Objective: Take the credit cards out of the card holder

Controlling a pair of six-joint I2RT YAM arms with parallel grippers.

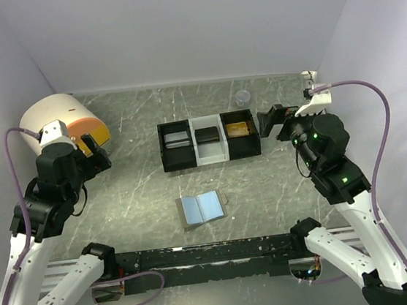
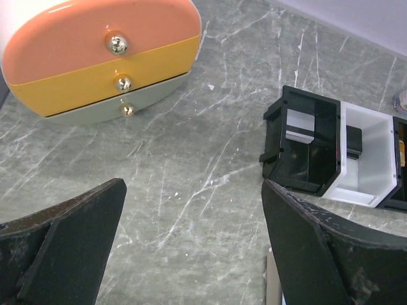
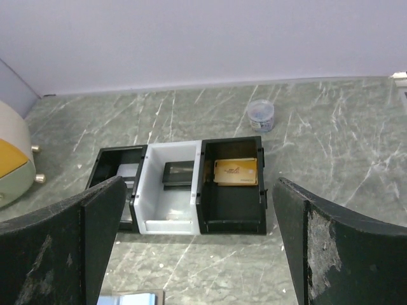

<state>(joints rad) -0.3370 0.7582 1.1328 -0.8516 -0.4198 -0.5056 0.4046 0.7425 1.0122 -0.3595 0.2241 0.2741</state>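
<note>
Card holder (image 1: pixel 201 209) is seen lying open at lower centre, well apart from left gripper (image 1: pixel 94 151) and right gripper (image 1: pixel 279 123). Both are spread, nothing pinched. Grey marbled table (image 1: pixel 142 196) is enclosed by pale walls (image 1: pixel 189 29).

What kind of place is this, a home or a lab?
Probably a robot lab cell: bare pale walls box in a marble-look table, with a mounting rail and staged props like the tray.

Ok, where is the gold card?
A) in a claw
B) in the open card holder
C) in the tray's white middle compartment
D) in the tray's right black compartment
D: the gold card lies in the right-hand black compartment of the tray.
</note>
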